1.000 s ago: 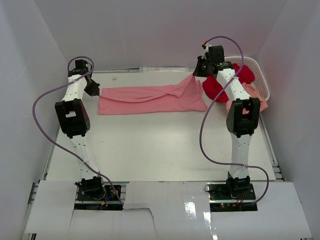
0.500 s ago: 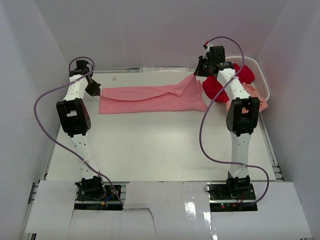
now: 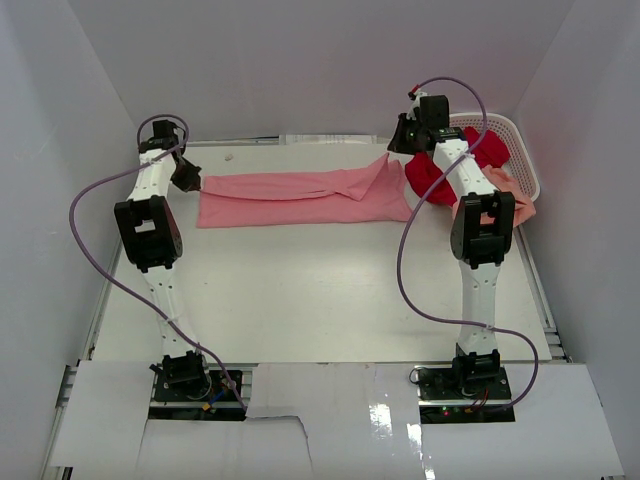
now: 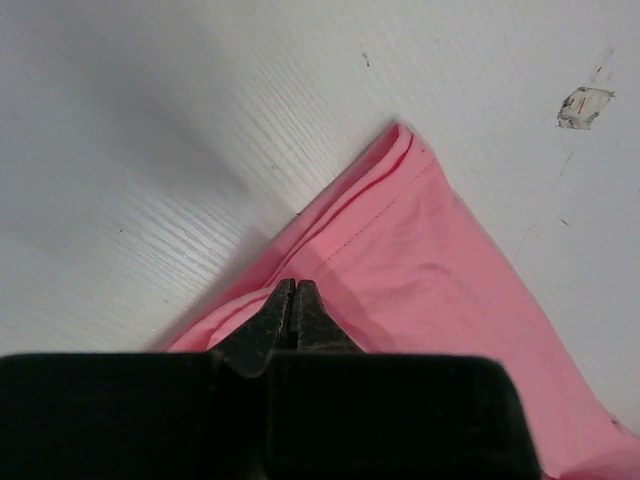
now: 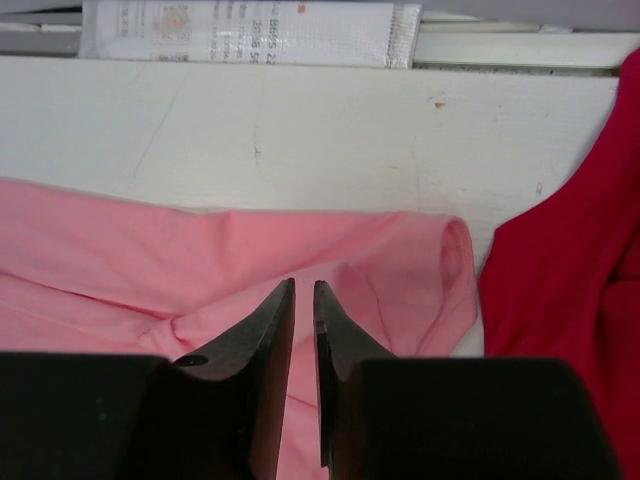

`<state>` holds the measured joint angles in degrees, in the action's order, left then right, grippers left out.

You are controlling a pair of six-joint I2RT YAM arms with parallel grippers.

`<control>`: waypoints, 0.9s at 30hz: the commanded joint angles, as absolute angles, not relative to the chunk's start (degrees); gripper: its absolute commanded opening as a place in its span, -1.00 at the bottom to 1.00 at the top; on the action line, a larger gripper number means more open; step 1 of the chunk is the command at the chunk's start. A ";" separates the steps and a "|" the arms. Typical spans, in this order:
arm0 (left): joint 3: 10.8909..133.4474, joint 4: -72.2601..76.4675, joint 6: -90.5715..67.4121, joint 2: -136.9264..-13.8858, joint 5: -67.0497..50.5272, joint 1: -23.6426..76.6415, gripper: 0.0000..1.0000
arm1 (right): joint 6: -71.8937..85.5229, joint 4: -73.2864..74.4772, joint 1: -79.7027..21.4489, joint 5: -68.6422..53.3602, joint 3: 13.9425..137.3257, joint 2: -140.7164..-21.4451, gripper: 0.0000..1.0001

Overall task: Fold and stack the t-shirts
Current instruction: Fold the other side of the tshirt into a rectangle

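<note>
The pink t-shirt (image 3: 300,198) lies as a long folded strip across the far side of the table. My left gripper (image 3: 186,178) is at its left end, jaws shut on the cloth's corner (image 4: 450,260), tips (image 4: 295,285) closed tight. At the strip's right end my right gripper (image 3: 393,148) hovers over the bunched sleeve (image 5: 150,250). Its jaws stand a narrow gap apart (image 5: 304,285) with nothing between them. A deep red t-shirt (image 3: 425,178) hangs out of the basket, also in the right wrist view (image 5: 570,280). A pale peach t-shirt (image 3: 510,185) lies beside it.
The white perforated basket (image 3: 520,140) stands at the far right corner against the wall. A labelled white strip (image 5: 250,32) runs along the table's back edge. A small tape scrap (image 3: 229,157) sits behind the pink shirt. White walls enclose three sides.
My right gripper's jaws have parted slightly, and the lifted right end of the pink t-shirt has sunk a little. The left gripper has stayed put.
</note>
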<state>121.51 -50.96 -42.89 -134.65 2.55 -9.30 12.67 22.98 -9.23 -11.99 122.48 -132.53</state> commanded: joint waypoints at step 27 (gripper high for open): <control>105.24 -31.12 -37.89 -124.90 -19.59 -1.61 0.27 | 20.46 4.41 -12.48 -33.48 96.79 -121.47 0.06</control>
<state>111.59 -35.20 -42.13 -132.38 -12.01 -7.68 16.97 8.88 -11.88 -28.69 100.60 -126.02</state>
